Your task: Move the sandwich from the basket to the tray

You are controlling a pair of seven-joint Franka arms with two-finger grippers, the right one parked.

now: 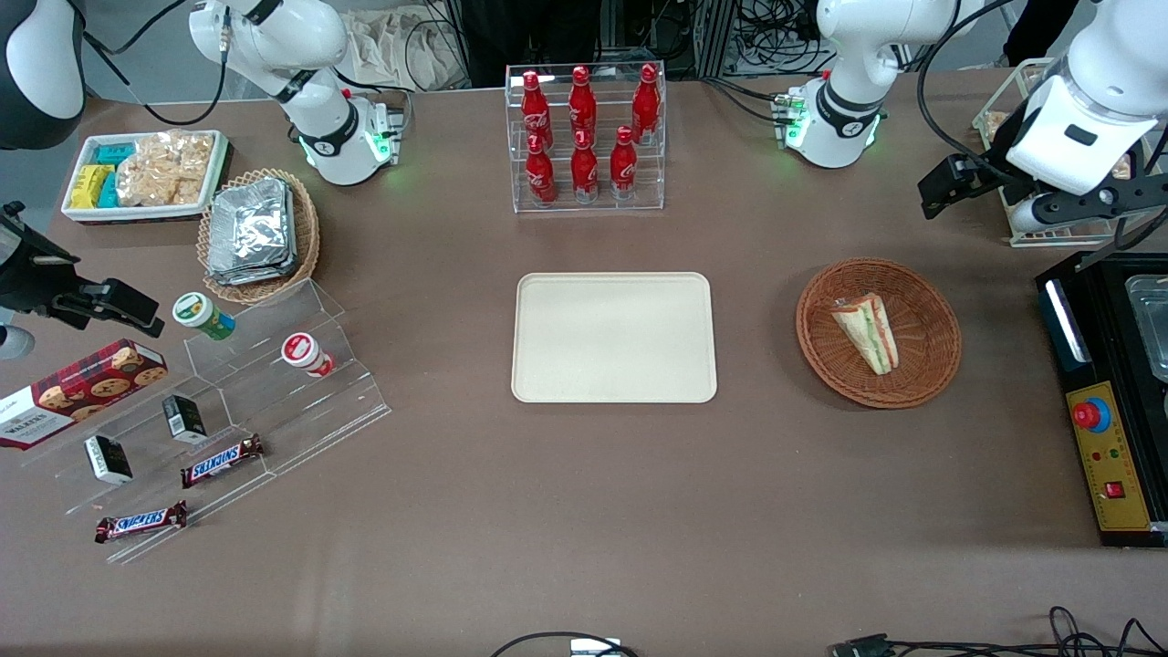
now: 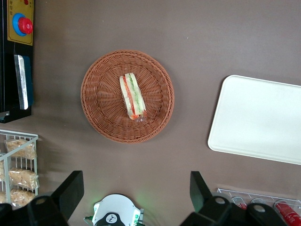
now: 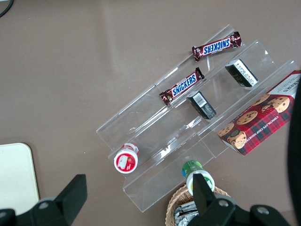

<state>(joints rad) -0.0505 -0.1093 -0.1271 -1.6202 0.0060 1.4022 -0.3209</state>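
Note:
The sandwich (image 1: 868, 330), a white-bread wedge with green and red-orange layers in clear wrap, lies in the round reddish-brown wicker basket (image 1: 931, 365). It also shows in the left wrist view (image 2: 132, 95), in the middle of the basket (image 2: 99, 108). The cream-beige tray (image 1: 613, 336) lies flat and bare at the table's middle, beside the basket; its corner shows in the left wrist view (image 2: 258, 120). My left gripper (image 1: 949, 185) hangs high above the table, farther from the front camera than the basket. It is open and empty (image 2: 136, 188), with its fingers wide apart.
A black control box (image 1: 1109, 411) with a red button stands beside the basket at the working arm's end. A wire rack (image 1: 1004, 119) of snack packs stands near the gripper. A clear rack of red bottles (image 1: 586, 137) stands farther back than the tray.

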